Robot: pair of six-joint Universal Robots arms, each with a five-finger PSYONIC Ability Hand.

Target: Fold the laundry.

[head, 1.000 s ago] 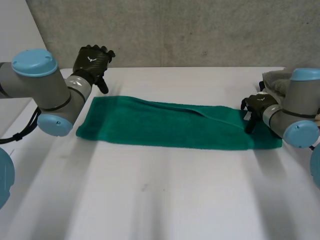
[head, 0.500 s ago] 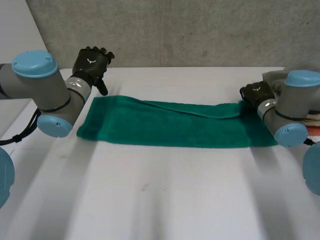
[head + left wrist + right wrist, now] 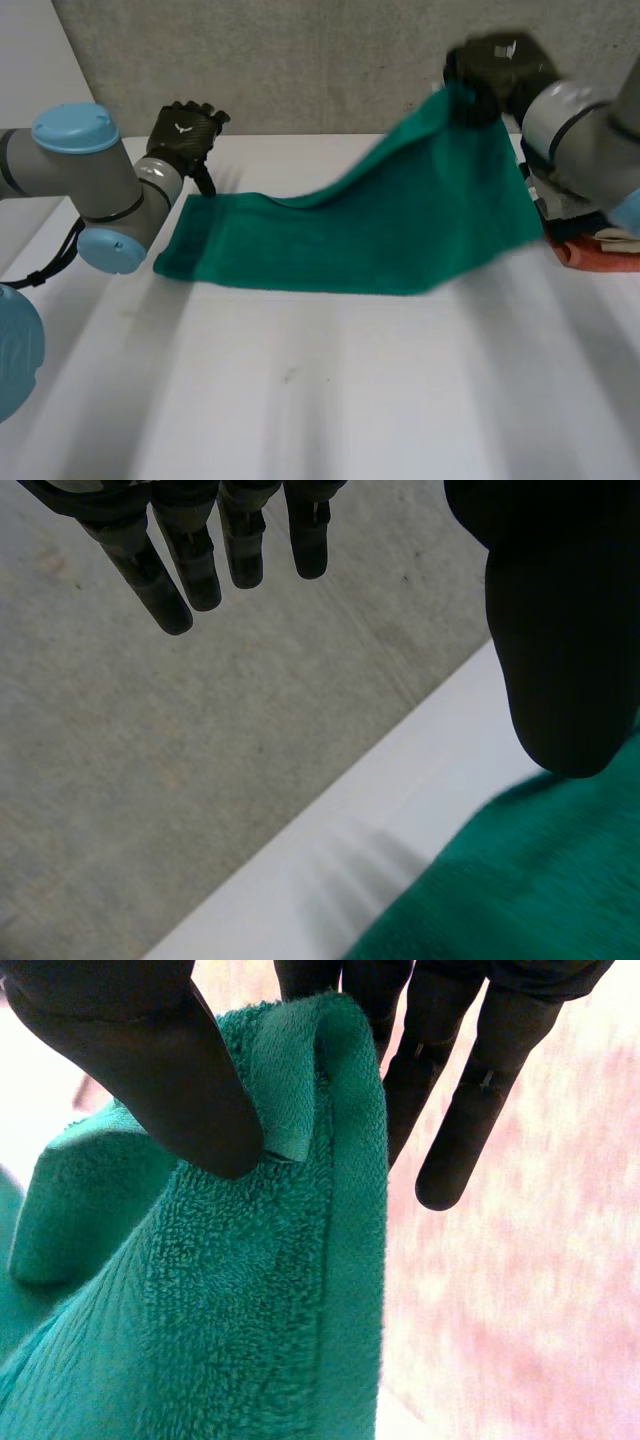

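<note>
Now the green terry towel (image 3: 400,235) has its right end aloft.
Right hand (image 3: 495,72) pinches the edge, just swung up — fold begun; left hand (image 3: 185,135), fingers straight, holds nothing.

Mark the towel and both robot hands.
towel (image 3: 330,245): head view, middle of the cloth.
right robot hand (image 3: 495,68): head view, back of the hand that pinches the towel.
left robot hand (image 3: 185,133): head view, back of the hand.

A white table (image 3: 330,400) carries a green towel (image 3: 290,250) across its far half, the left end lying flat, the right end raised off the surface. A pile of cloths (image 3: 598,252) sits at the far right edge.
</note>
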